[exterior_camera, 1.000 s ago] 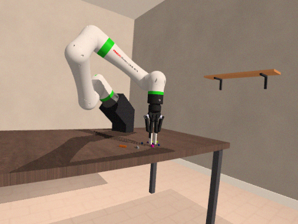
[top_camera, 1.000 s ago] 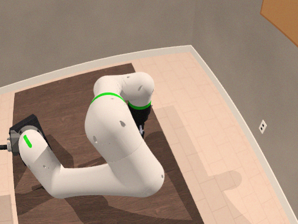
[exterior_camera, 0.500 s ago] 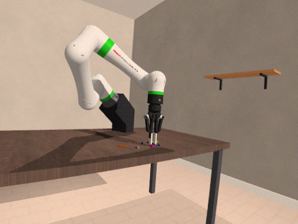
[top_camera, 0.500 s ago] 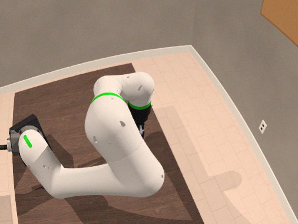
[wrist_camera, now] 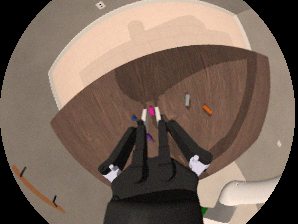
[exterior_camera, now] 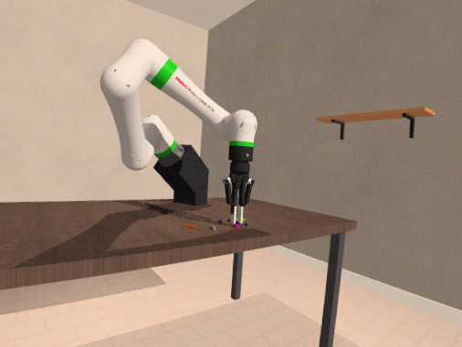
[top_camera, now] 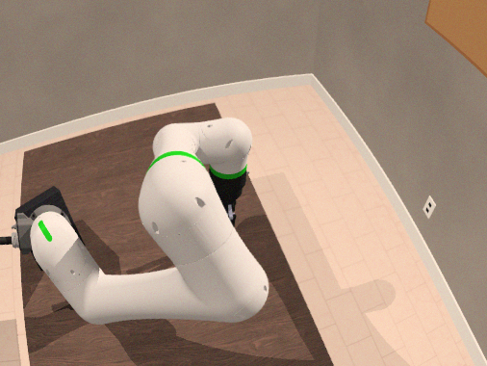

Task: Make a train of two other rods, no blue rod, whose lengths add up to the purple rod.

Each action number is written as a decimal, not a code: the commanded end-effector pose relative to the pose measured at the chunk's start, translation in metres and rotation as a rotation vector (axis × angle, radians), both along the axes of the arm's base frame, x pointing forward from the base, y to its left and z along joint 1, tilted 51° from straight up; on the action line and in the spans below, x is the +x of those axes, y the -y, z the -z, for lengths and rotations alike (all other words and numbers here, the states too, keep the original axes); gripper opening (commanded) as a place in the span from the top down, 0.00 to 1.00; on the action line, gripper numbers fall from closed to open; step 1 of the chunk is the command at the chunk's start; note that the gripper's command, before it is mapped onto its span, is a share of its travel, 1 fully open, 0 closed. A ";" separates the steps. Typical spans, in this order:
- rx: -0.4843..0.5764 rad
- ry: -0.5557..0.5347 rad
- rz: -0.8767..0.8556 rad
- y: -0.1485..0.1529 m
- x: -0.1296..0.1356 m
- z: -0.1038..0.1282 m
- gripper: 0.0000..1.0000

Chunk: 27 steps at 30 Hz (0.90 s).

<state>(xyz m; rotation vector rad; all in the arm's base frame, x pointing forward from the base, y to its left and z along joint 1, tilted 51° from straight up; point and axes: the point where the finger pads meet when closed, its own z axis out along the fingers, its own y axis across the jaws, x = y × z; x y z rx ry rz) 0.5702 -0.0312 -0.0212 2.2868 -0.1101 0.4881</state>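
Observation:
My gripper (exterior_camera: 237,222) reaches straight down to the table top near its right end. Its fingers stand a little apart, open, on either side of the short magenta rod (exterior_camera: 236,226). That rod lies on the wood and shows between the fingertips in the wrist view (wrist_camera: 150,111). The orange rod (exterior_camera: 190,226) lies to the left, also seen in the wrist view (wrist_camera: 206,108). The grey rod (exterior_camera: 213,227) lies between the orange rod and the gripper, also in the wrist view (wrist_camera: 188,100). A purple rod (wrist_camera: 150,137) shows partly under the fingers. In the top view the arm hides the rods.
A small blue rod (wrist_camera: 133,119) lies close beside the left finger, and another blue one (exterior_camera: 220,222) lies a little left. A lime bit (exterior_camera: 244,220) shows just behind the fingers. The robot's black base (exterior_camera: 184,175) stands at the back. The table's right edge is near.

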 end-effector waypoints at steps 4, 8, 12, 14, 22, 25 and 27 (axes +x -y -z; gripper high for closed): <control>0.000 0.000 0.000 0.000 0.000 0.000 0.85; 0.000 0.000 0.000 0.001 0.001 0.001 0.85; 0.000 0.000 0.000 0.003 0.001 0.003 0.85; 0.000 0.000 0.000 0.004 0.002 0.004 0.85; 0.000 0.000 0.000 0.009 0.004 0.008 0.85; 0.000 0.000 0.000 0.010 0.005 0.009 0.85; 0.000 0.000 0.000 0.011 0.005 0.010 0.85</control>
